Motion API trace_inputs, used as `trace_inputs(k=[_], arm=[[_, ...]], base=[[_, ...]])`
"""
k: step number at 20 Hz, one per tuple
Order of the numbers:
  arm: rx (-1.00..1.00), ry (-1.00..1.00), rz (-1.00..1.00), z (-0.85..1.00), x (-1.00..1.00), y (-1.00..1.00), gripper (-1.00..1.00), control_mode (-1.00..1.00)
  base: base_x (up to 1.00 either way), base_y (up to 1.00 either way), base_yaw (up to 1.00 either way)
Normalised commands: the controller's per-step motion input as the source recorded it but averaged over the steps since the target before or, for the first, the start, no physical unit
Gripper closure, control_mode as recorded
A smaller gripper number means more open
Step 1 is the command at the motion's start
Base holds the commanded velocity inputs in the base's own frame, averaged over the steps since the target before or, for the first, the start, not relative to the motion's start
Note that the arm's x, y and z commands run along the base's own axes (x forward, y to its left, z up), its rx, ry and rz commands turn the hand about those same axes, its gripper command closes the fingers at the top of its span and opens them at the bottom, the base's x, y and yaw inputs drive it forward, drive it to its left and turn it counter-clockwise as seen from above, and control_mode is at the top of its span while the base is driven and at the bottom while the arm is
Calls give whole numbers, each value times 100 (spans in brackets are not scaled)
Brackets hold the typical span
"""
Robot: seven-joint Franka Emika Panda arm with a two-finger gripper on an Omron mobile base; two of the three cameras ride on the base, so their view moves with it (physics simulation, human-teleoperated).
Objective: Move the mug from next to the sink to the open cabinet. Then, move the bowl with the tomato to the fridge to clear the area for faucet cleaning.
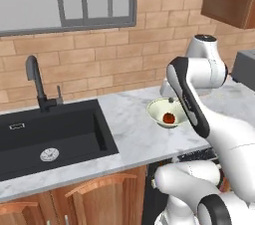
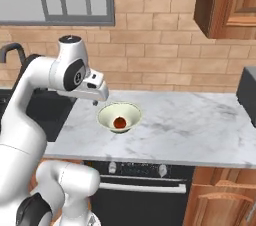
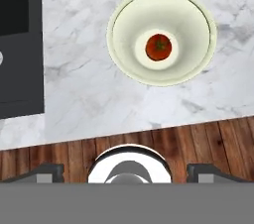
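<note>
At the left of the left base view, the black rectangular sink [image 1: 50, 137] with its round silver drain sits in the white marble countertop [image 1: 134, 134]. The tall matte-black gooseneck faucet [image 1: 36, 82] stands at the sink's rear edge, against the brick wall.

Right of the sink, near the centre of the same view, the wide shallow cream-white bowl [image 1: 162, 109] rests upright on the countertop, well apart from the basin. The small round red-orange tomato [image 1: 169, 117] lies in the bottom of the bowl. The white arm crosses in front of the bowl's right side.

In the right base view, the bowl [image 2: 119, 116] stands at centre-left on the marble, and the tomato [image 2: 119, 122] is centred inside it. The arm's hand hangs just above and to the left of the bowl's rim.

In the hand view, the bowl [image 3: 188, 25] occupies the upper right and the tomato [image 3: 158, 47] sits at its middle. The two-finger gripper [image 3: 126, 171] appears at the bottom edge with its dark fingertips [image 3: 47, 171] set wide apart, gripping nothing and clear of the bowl.
</note>
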Motion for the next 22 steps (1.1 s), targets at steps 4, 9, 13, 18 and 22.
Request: trace_inputs(k=[4, 9, 13, 18, 22], arm=[[4, 0, 0, -3, 13, -18, -100, -100], [21, 0, 0, -43, 62, -55, -100, -100], [28, 0, 0, -51, 49, -29, -100, -100], [10, 0, -1, -58, 56, 0, -100, -100], [-2, 0, 0, -61, 48, 0, -100, -100]], base=[[23, -68, -6], [0, 0, 0], [0, 0, 0], [0, 0, 0], [0, 0, 0]])
